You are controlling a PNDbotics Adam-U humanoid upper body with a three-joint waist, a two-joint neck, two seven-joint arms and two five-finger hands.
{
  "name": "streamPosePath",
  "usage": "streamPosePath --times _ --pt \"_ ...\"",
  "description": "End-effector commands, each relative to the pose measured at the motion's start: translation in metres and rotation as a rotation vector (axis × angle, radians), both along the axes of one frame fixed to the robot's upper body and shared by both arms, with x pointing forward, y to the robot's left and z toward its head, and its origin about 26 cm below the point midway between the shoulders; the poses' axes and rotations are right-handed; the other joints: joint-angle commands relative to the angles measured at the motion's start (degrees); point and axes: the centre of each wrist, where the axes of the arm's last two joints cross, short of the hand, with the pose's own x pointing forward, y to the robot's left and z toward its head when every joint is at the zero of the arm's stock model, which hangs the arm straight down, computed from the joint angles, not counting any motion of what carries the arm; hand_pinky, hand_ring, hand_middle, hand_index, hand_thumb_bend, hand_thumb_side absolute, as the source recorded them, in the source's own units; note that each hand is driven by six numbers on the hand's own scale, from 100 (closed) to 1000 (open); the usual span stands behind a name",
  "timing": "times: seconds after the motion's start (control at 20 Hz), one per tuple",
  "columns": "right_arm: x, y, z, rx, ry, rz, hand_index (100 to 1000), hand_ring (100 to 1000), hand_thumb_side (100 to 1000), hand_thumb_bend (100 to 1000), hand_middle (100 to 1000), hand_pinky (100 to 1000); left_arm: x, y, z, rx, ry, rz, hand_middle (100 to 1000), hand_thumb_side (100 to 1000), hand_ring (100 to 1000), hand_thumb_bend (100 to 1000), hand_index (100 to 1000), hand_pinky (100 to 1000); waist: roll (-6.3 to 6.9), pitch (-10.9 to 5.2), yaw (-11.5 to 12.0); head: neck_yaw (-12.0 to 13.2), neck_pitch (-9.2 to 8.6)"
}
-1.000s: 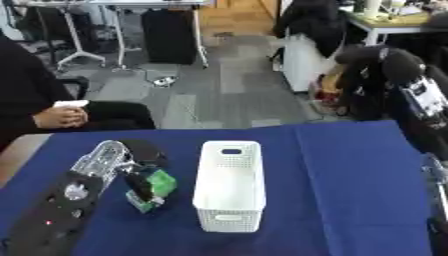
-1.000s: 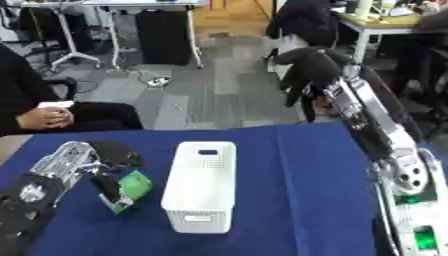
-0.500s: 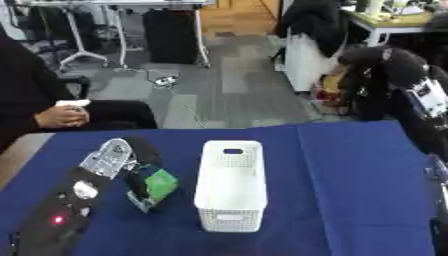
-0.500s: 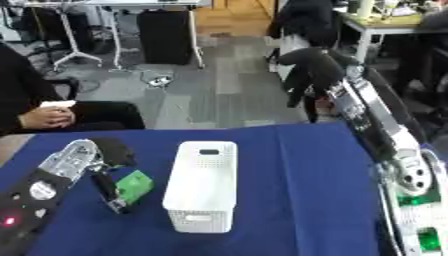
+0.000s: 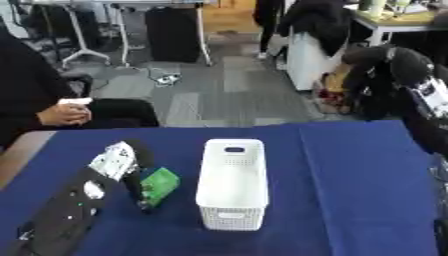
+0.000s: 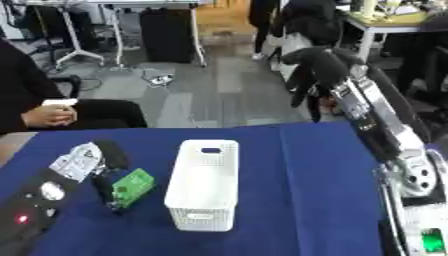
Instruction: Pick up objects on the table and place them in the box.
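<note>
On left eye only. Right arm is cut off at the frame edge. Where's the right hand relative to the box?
Observer: The right eye view shows it whole. The right hand is raised beyond the table's far edge, well away from the white box, fingers hanging relaxed and holding nothing.
Operator: Any status light on the left arm?
Observer: Yes, a red light glows on the left forearm, behind the left hand holding the green object.
Operator: And on the right side?
Observer: A green light shows low on the right arm, by the bottom right corner.
</note>
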Motion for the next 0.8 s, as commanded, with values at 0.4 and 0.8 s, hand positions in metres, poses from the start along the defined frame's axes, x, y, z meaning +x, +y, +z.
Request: streamPosePath --times 0.4,0.8 --pt "-0.0025 0.0007 0.0077 -0.004 -0.028 0.004 764 440 1000 321 515 214 0.0071 0.0044 0.0094 -0.010 -0.026 0.013 1000 1000 1000 616 1000 1000 -0.05 -0.51 0.0 -0.8 -1.99" --pt "-0.0025 0.0010 0.0077 -0.007 -0.027 0.006 764 440 1000 322 515 215 0.0081 0.0066 0.0089 -0.021 -0.009 0.040 1000 1000 1000 552 1000 1000 -0.02 -0.52 0.0 -1.3 -2.32"
